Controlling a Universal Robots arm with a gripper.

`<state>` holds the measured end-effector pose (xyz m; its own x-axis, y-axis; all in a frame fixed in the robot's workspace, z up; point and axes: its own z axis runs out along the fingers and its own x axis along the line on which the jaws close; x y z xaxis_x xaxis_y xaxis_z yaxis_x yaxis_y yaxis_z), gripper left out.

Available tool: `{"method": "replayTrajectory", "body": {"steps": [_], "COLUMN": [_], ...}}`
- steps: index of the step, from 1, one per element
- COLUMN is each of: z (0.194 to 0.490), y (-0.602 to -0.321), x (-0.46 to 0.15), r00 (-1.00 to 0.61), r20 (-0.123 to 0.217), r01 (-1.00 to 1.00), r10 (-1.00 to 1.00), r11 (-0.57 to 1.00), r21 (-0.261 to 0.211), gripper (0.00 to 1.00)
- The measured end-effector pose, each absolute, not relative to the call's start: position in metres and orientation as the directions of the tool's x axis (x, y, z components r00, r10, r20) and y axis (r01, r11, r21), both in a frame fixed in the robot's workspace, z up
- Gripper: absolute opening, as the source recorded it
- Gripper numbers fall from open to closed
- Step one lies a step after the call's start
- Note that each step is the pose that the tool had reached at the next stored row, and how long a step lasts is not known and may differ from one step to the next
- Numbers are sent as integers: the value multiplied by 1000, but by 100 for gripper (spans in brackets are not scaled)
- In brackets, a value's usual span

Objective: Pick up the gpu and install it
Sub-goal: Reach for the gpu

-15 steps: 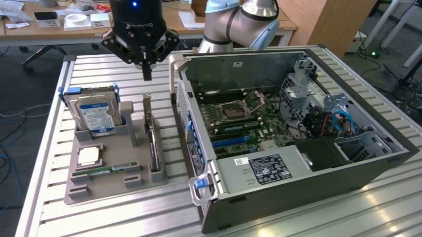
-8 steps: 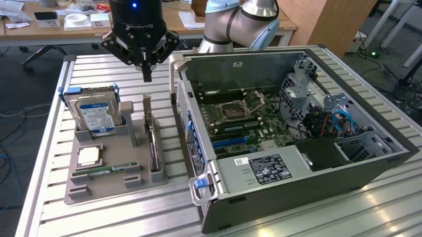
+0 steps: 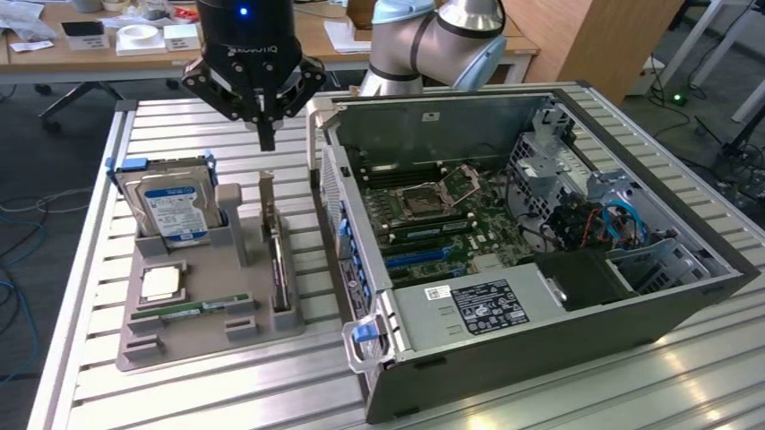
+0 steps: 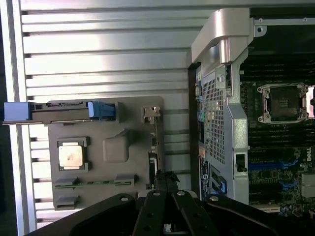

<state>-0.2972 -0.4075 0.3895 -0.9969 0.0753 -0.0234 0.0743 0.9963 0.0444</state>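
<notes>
— Grey tray (image 3: 203,336) on a slatted metal table (image 3: 239,385): what does it hold?

— Four computer parts. At the far end, a silver hard drive (image 3: 174,213) with a blue and white label stands upright in a blue carrier. Nearer the camera, a square processor (image 3: 161,284) lies flat, and a narrow green memory stick (image 3: 192,309) lies beside it. The gpu (image 3: 279,269) stands on its edge in a slot along the side of the tray closest to the open computer case (image 3: 562,345).

— Where is the gripper?

— In the exterior view, the black gripper (image 3: 265,139) hangs above the far end of the gpu and points straight down. A gap shows between its tip and the card's top edge. Its fingers are pressed together into a single point, and they have hold of nothing.

— And from the wrist?

— The camera looks down past the gripper (image 4: 165,178) onto the thin top edge of the gpu (image 4: 153,147). The case lies on its side just beside the tray, showing a green motherboard (image 3: 436,219).
</notes>
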Motion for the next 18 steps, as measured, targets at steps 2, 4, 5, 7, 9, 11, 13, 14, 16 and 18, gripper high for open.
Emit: {"method": "replayTrajectory", "body": {"steps": [2,4,5,7,9,11,13,14,16,18], "z": [390,389,390,389,389,390,390,390,389,389], "y": [-408,-408,-409,-409,-409,-409,-409,-409,-409,-409], "x": [-297,-297,-297,-297,-297,-297,-297,-297,-297,-297], "r00": [-997,-997,-997,-997,-997,-997,-997,-997,-997,-997], "r20": [-23,-23,-23,-23,-23,-23,-23,-23,-23,-23], "r01": [74,74,74,74,74,74,74,74,74,74], "r10": [75,75,75,75,75,75,75,75,75,75], "r11": [996,996,996,996,996,996,996,996,996,996], "r21": [44,44,44,44,44,44,44,44,44,44], "gripper": [11,11,11,11,11,11,11,11,11,11]}}
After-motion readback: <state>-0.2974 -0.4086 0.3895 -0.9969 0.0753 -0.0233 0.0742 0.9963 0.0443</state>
